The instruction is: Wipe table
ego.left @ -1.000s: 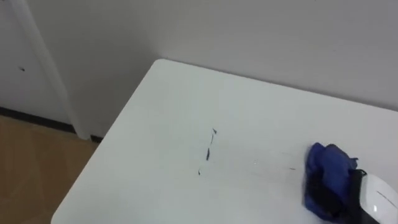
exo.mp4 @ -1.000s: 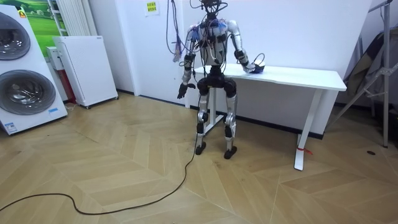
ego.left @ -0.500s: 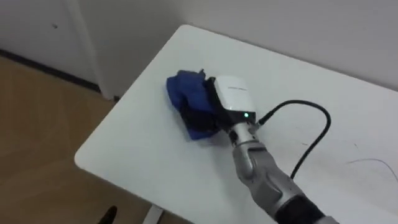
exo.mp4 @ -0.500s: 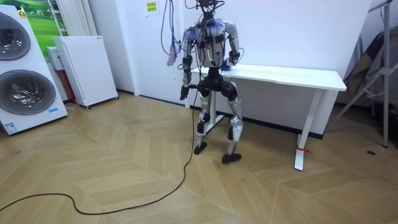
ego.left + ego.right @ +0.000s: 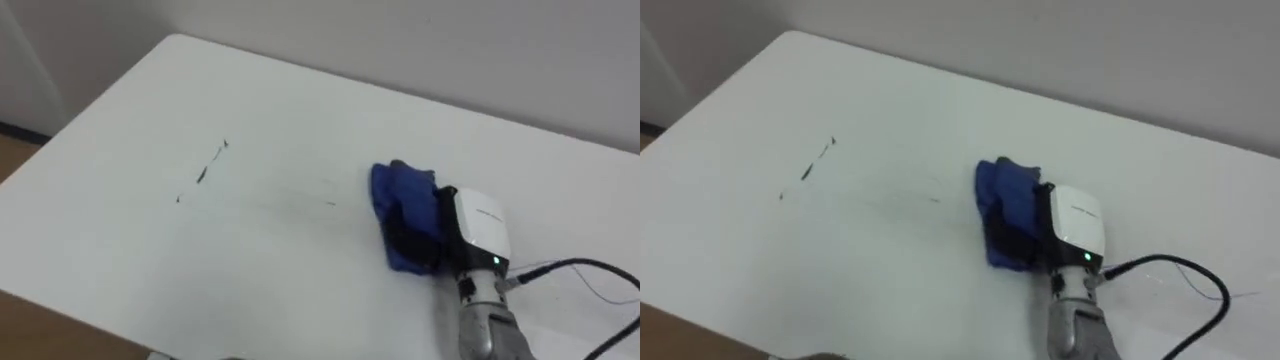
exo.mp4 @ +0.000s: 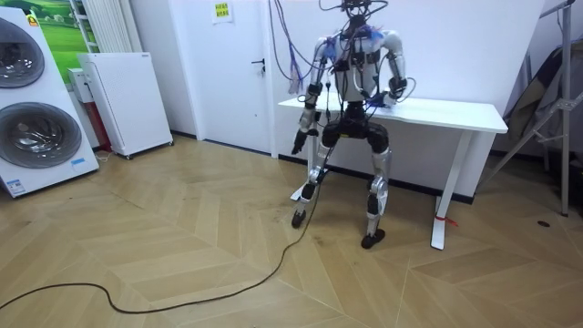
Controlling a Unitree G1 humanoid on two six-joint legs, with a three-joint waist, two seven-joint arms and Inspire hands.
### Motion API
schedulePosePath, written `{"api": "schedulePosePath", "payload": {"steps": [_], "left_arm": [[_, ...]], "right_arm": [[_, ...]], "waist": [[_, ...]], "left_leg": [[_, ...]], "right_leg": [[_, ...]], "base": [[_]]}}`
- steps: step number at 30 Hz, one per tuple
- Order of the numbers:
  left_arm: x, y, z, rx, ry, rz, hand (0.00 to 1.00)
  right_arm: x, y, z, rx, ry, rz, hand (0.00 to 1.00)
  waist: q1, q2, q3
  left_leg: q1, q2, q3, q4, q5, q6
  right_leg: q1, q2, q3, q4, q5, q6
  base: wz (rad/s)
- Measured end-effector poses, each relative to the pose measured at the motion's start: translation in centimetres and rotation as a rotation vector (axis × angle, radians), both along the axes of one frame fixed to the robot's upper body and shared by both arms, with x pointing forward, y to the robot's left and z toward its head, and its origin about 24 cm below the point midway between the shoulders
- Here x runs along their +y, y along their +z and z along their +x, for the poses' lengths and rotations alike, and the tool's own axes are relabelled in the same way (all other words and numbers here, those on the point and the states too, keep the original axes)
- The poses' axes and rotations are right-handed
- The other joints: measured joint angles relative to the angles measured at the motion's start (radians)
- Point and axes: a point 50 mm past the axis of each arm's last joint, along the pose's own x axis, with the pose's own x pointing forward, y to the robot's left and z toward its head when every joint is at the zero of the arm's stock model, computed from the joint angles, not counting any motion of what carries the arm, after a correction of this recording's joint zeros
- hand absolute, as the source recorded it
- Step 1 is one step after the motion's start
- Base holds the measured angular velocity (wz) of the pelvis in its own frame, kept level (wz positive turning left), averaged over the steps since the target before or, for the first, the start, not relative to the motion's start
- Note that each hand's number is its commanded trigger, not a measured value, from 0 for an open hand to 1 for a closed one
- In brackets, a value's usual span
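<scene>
Right robot hand (image 5: 478,228) sits on top of the blue cloth (image 5: 392,188), right of centre on the white worktop (image 5: 120,260). The cloth is bunched under it and sticks out on the left and far side. I can't tell whether the hand is clenched on the cloth or just pressing it down. Left robot hand (image 6: 298,144) hangs by the robot's side, off the worktop, idle. Dark streak marks (image 5: 203,174) lie well left of the cloth, with bare worktop between. My read: mid-wipe, marks not yet cleared. For this stroke I'd sweep left, straight through the marks, with the cloth's free edge leading. I'd use steady downward pressure with the palm level so the cloth doesn't roll out from under. I'd stop short of the left edge, since an overshoot drags the cloth off. A return pass over the same line should catch any residue.
</scene>
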Motion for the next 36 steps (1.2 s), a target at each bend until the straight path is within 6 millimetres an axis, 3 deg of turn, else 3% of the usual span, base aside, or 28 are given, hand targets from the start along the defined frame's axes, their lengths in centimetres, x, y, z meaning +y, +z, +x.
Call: {"api": "schedulePosePath", "payload": {"steps": [2,3,4,5,7,10,11,12,13,14,16,17,18,19,21,23,24,25,29,31,33,34,36], "left_arm": [[-0.1,-0.1,-0.3,0.017,-0.006,0.001,0.00],[0.0,-0.1,-0.5,0.024,0.003,0.003,0.00],[0.1,-0.2,-0.9,0.036,0.011,0.005,0.00],[0.1,-0.2,-1.0,0.040,0.023,0.003,0.00],[0.1,0.0,-1.3,0.044,0.043,0.005,0.00],[0.4,0.0,-2.7,0.079,0.066,0.018,0.00],[0.5,0.0,-3.2,0.088,0.074,0.020,0.00],[0.6,0.1,-4.0,0.100,0.091,0.023,0.00],[0.8,0.2,-4.3,0.101,0.104,0.029,0.00],[1.0,0.3,-4.2,0.094,0.106,0.035,0.00],[2.2,0.7,-3.4,0.062,0.106,0.082,0.00],[2.6,0.9,-3.3,0.055,0.111,0.096,0.00],[3.4,1.1,-3.2,0.048,0.120,0.115,0.00],[3.9,1.4,-2.7,0.029,0.111,0.130,0.00],[4.2,1.6,-1.9,0.007,0.097,0.136,0.00],[3.6,1.5,-1.5,-0.001,0.075,0.120,0.00],[3.2,1.3,-1.5,0.007,0.055,0.111,0.00],[2.8,1.1,-1.8,0.018,0.044,0.103,0.00],[2.0,0.7,-2.6,0.053,0.029,0.102,0.00],[0.9,0.3,-2.7,0.073,-0.003,0.080,0.00],[0.1,0.2,-2.4,0.071,-0.027,0.063,0.00],[-0.2,0.1,-2.3,0.073,-0.044,0.055,0.00],[-0.5,0.1,-2.1,0.065,-0.051,0.046,0.00]], "right_arm": [[1.1,0.7,0.9,0.013,0.044,-0.009,1.00],[1.9,1.3,1.8,0.015,0.084,-0.015,1.00],[2.5,2.0,2.5,0.015,0.129,-0.029,1.00],[2.7,2.3,2.7,0.009,0.144,-0.030,1.00],[3.2,3.1,3.6,-0.004,0.171,-0.039,1.00],[1.9,2.2,2.4,-0.005,0.144,-0.045,1.00],[1.6,1.8,2.0,-0.006,0.139,-0.050,1.00],[0.8,1.2,1.0,-0.024,0.120,-0.059,1.00],[-0.8,0.5,-0.4,-0.038,0.066,-0.057,1.00],[-1.9,0.2,-1.3,-0.046,0.021,-0.057,1.00],[-6.2,-0.9,-5.2,-0.053,-0.185,-0.083,1.00],[-7.1,-1.2,-6.2,-0.049,-0.237,-0.084,1.00],[-8.5,-1.9,-8.1,-0.025,-0.333,-0.080,1.00],[-9.6,-2.3,-9.6,-0.002,-0.402,-0.086,1.00],[-10.5,-2.9,-10.4,0.030,-0.463,-0.084,1.00],[-10.8,-2.9,-10.4,0.041,-0.482,-0.091,1.00],[-10.7,-2.8,-9.8,0.039,-0.482,-0.096,1.00],[-10.5,-2.5,-8.7,0.029,-0.469,-0.097,1.00],[-8.2,-2.1,-6.1,0.060,-0.394,-0.085,1.00],[-5.0,-1.3,-3.7,0.068,-0.239,-0.084,1.00],[-2.1,-0.6,-1.6,0.064,-0.091,-0.082,1.00],[0.1,-0.2,-0.7,0.067,0.003,-0.070,1.00],[2.1,0.6,0.2,0.057,0.105,-0.065,1.00]], "waist": [[0.035,0.001,0.0011],[0.050,0.010,0.0081],[0.054,0.017,0.0086],[0.055,0.015,0.0058],[0.068,0.028,0.0122],[0.056,0.057,0.0071],[0.040,0.060,0.0050],[-0.006,0.060,0.0044],[-0.051,0.051,0.0060],[-0.067,0.045,0.0079],[-0.111,0.022,-0.0060],[-0.118,0.019,-0.0085],[-0.136,0.002,-0.0168],[-0.147,-0.006,-0.0212],[-0.151,-0.024,-0.0215],[-0.146,-0.022,-0.0221],[-0.126,-0.012,-0.0233],[-0.112,0.001,-0.0188],[-0.058,0.017,-0.0159],[-0.022,0.022,-0.0099],[-0.006,0.024,0.0016],[0.009,0.023,0.0027],[0.027,0.023,0.0022]], "left_leg": [[-0.001,-0.007,0.013,0.019,-0.013,0.002],[-0.006,-0.023,0.012,0.045,-0.051,0.001],[-0.012,-0.061,0.009,0.049,-0.099,0.004],[-0.013,-0.088,0.009,0.048,-0.122,0.008],[-0.005,-0.185,0.015,0.023,-0.174,0.032],[0.017,-0.214,0.014,-0.021,-0.170,0.046],[0.017,-0.216,0.012,-0.022,-0.169,0.047],[0.028,-0.229,0.010,-0.037,-0.159,0.059],[0.045,-0.247,0.006,-0.059,-0.151,0.068],[0.053,-0.256,0.006,-0.066,-0.149,0.071],[0.069,-0.284,0.004,-0.077,-0.145,0.081],[0.072,-0.289,0.002,-0.077,-0.145,0.081],[0.083,-0.299,-0.003,-0.077,-0.146,0.085],[0.100,-0.303,-0.006,-0.077,-0.156,0.102],[0.105,-0.305,-0.006,-0.071,-0.169,0.114],[0.103,-0.306,-0.006,-0.067,-0.175,0.122],[0.106,-0.306,-0.014,-0.068,-0.182,0.126],[0.107,-0.306,-0.039,-0.069,-0.190,0.131],[0.119,-0.308,-0.094,-0.072,-0.200,0.136],[0.119,-0.307,-0.112,-0.072,-0.200,0.135],[0.115,-0.307,-0.140,-0.073,-0.202,0.129],[0.110,-0.307,-0.156,-0.073,-0.200,0.126],[0.093,-0.308,-0.179,-0.073,-0.193,0.129]], "right_leg": [[-0.017,0.021,0.025,-0.004,0.003,-0.020],[-0.022,0.036,0.040,-0.007,0.008,-0.031],[-0.033,0.042,0.051,-0.011,0.010,-0.038],[-0.040,0.043,0.059,-0.014,0.013,-0.041],[-0.060,0.042,0.088,-0.026,0.026,-0.045],[-0.052,0.045,0.101,-0.056,0.042,-0.040],[-0.047,0.043,0.102,-0.059,0.044,-0.038],[-0.027,0.035,0.100,-0.073,0.045,-0.031],[0.002,0.027,0.109,-0.093,0.044,-0.020],[0.013,0.022,0.118,-0.104,0.043,-0.014],[0.057,0.010,0.158,-0.143,0.048,0.011],[0.068,0.007,0.158,-0.150,0.051,0.016],[0.099,0.002,0.159,-0.173,0.057,0.025],[0.128,0.002,0.158,-0.190,0.061,0.031],[0.140,0.002,0.163,-0.198,0.068,0.037],[0.139,0.011,0.173,-0.208,0.086,0.035],[0.137,0.024,0.177,-0.212,0.095,0.026],[0.133,0.035,0.177,-0.214,0.109,0.021],[0.115,0.057,0.184,-0.215,0.131,0.002],[0.101,0.072,0.205,-0.212,0.139,-0.009],[0.100,0.079,0.203,-0.215,0.140,-0.013],[0.098,0.082,0.199,-0.217,0.137,-0.017],[0.095,0.087,0.194,-0.231,0.136,-0.018]], "base": [[-0.42],[-0.40],[-0.35],[-0.26],[-0.21],[-0.04],[0.18],[0.50],[0.62],[0.68],[0.41],[0.24],[0.22],[0.22],[-0.01],[-0.22],[-0.50],[-0.56],[-0.55],[-0.31],[-0.01],[0.17],[0.30]]}}
